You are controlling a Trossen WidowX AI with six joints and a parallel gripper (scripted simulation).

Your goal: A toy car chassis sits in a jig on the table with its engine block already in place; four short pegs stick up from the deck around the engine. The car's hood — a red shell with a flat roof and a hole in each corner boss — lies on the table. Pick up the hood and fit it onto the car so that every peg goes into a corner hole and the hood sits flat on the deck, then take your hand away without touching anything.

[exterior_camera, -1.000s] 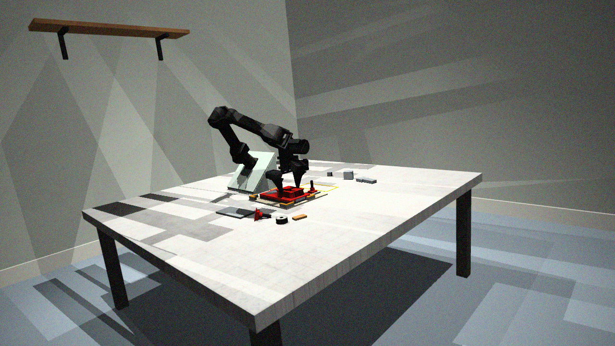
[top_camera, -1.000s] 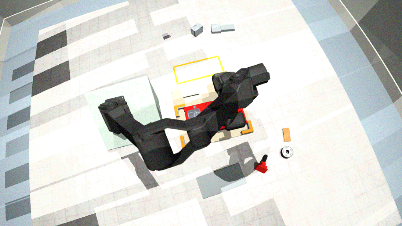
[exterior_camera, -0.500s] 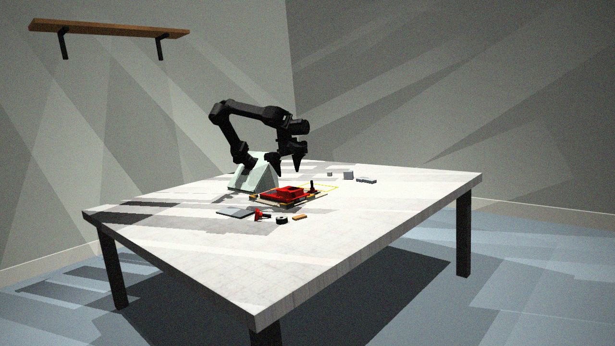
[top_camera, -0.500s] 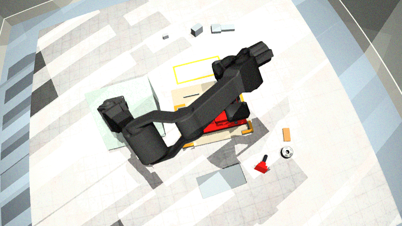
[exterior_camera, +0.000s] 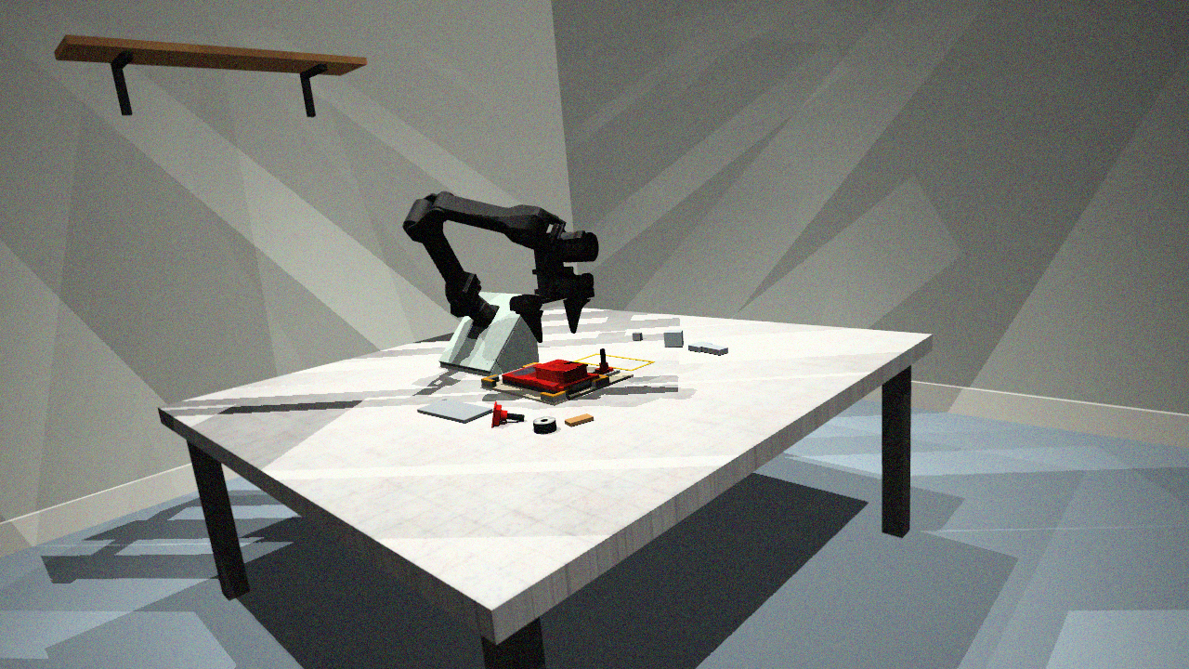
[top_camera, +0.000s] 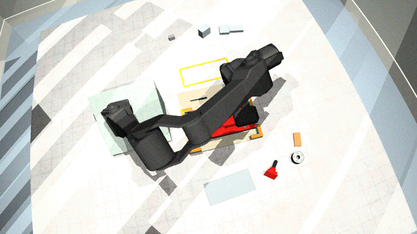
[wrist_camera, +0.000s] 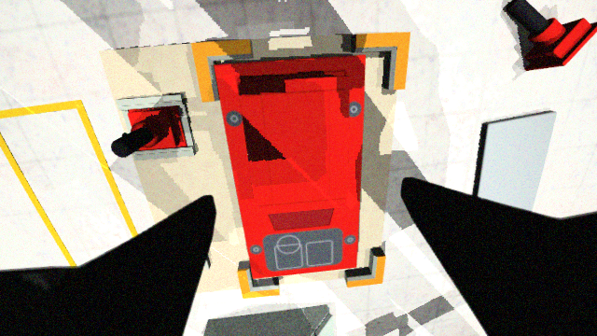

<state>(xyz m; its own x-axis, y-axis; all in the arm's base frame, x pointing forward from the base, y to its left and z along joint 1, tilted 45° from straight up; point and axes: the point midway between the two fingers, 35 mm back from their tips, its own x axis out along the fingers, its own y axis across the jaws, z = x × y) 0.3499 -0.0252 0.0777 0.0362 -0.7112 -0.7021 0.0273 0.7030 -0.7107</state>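
The red hood [top_camera: 229, 121] [exterior_camera: 561, 371] [wrist_camera: 298, 121] rests on top of the red chassis [exterior_camera: 519, 379] [wrist_camera: 350, 257], between the orange corner brackets [top_camera: 258, 135] [exterior_camera: 553, 397] [wrist_camera: 401, 61] of the jig. Its roof looks level in the exterior view. The engine is covered from view. Grey round spots show on the red surfaces in the wrist view, but I cannot tell whether every peg is in its hole. My gripper [exterior_camera: 555, 334] [wrist_camera: 310, 194] is open and empty above the car, its fingers spread wider than the hood and clear of it. The arm hides much of the car in the top view.
A red piece with an upright black handle [exterior_camera: 603, 361] [wrist_camera: 140, 140] stands beside the chassis. A similar red piece [top_camera: 270, 173] [exterior_camera: 499, 413], a wheel [top_camera: 301, 157] [exterior_camera: 544, 425], an orange block [top_camera: 297, 139] [exterior_camera: 579, 420] and a grey plate [top_camera: 229, 187] [exterior_camera: 454, 410] [wrist_camera: 518, 159] lie nearby.
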